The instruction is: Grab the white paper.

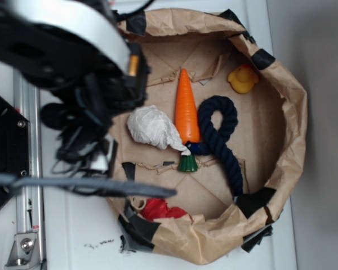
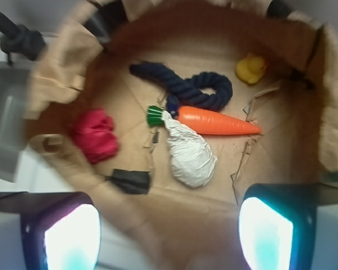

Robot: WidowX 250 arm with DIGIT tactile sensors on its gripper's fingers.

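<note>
Wrist view gave you the clearest look: the white paper (image 2: 190, 154) lay on the floor of the brown paper basin (image 2: 56, 73), an oval wad with its pointed end touching the green top (image 2: 155, 116) of the orange carrot toy (image 2: 217, 122). The wad's side ran just beside the carrot's thick end. Your gripper (image 2: 169, 230) hung above the near edge of the basin with its two fingers (image 2: 70, 236) spread wide, one in each lower corner of that view, and nothing sat between them. The wad lay ahead of the gap, clear of both fingers.

A dark blue rope (image 2: 186, 87) curled in a loop behind the carrot, touching it. A yellow duck (image 2: 250, 68) sat near the far wall, well apart from the wad. A red cloth lump (image 2: 96, 135) rested against the left wall, and a patch of black tape (image 2: 129, 181) lay on the floor between it and the wad.

From the exterior view you saw the arm (image 1: 73, 62) over the basin's left rim, blurred, with the white paper (image 1: 155, 127) just right of it and untouched. The gripper itself could not be made out there.
</note>
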